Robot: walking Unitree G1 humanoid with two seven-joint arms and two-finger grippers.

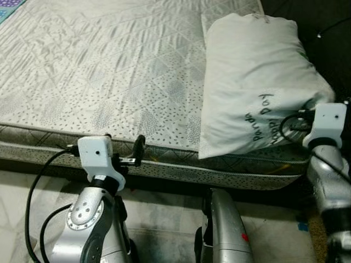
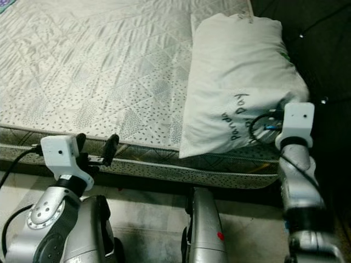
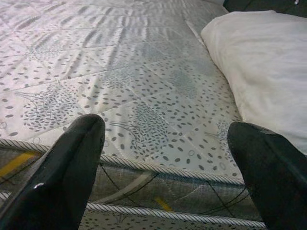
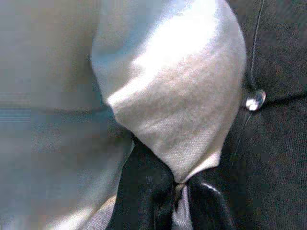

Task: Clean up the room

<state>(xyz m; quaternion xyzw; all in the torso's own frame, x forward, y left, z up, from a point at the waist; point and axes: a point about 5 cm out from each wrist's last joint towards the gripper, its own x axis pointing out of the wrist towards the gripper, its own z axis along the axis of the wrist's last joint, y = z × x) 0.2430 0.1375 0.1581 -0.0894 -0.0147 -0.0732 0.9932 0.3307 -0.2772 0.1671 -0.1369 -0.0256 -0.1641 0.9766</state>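
A white pillow [image 1: 258,82] with dark handwriting on it lies at the right end of a bare quilted mattress [image 1: 109,71], its near corner hanging over the edge. My right gripper [image 4: 180,191] is shut on that corner's fabric, at the pillow's right side next to the dark headboard. My left gripper [image 3: 168,158] stands open just before the mattress's near edge, left of the pillow, with nothing between its fingers [image 1: 140,148].
A dark tufted headboard [image 1: 323,33] with a shiny stud [image 4: 254,100] stands right of the pillow. Pale floor [image 1: 164,219] lies below the mattress's patterned side. A bit of coloured cloth [image 1: 8,8] shows at the far left corner.
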